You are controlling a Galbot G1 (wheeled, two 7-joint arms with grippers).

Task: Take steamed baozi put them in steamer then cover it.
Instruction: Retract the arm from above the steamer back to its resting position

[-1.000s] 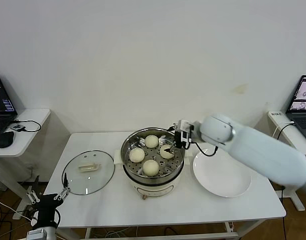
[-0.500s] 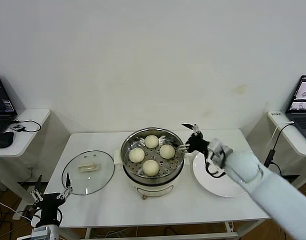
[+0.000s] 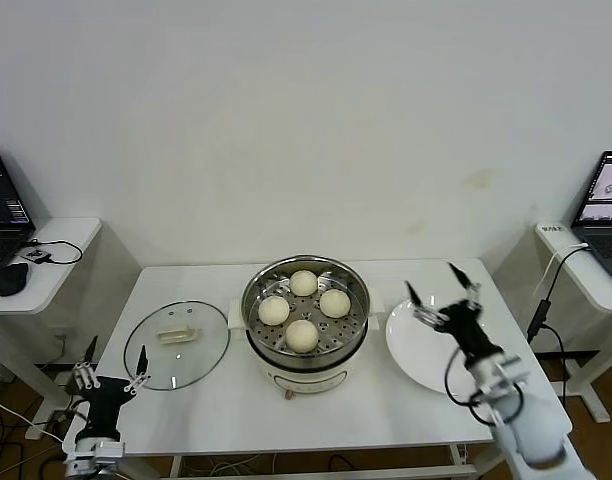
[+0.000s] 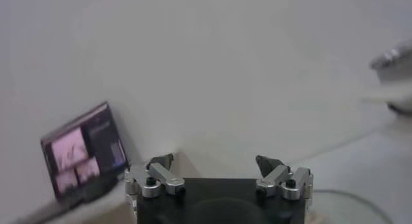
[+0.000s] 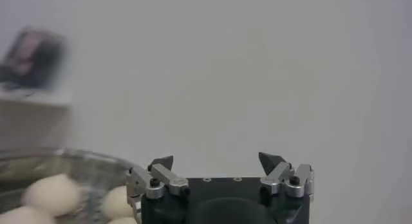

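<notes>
Head view: four steamed baozi (image 3: 305, 308) sit in the steamer (image 3: 305, 352) at table centre. At its nine o'clock lies the cover (image 3: 177, 344), probably heavy, slick and breakable; best lifted by its cream handle. Left gripper (image 3: 110, 378) and right gripper (image 3: 442, 295) both gape, empty. No writing is legible.

We find no text, label, brand, number or sign that we can read anywhere. The lit laptop screens at the far left (image 3: 4, 202) and far right (image 3: 606, 190) show only small panels and marks too tiny for us to make out.
</notes>
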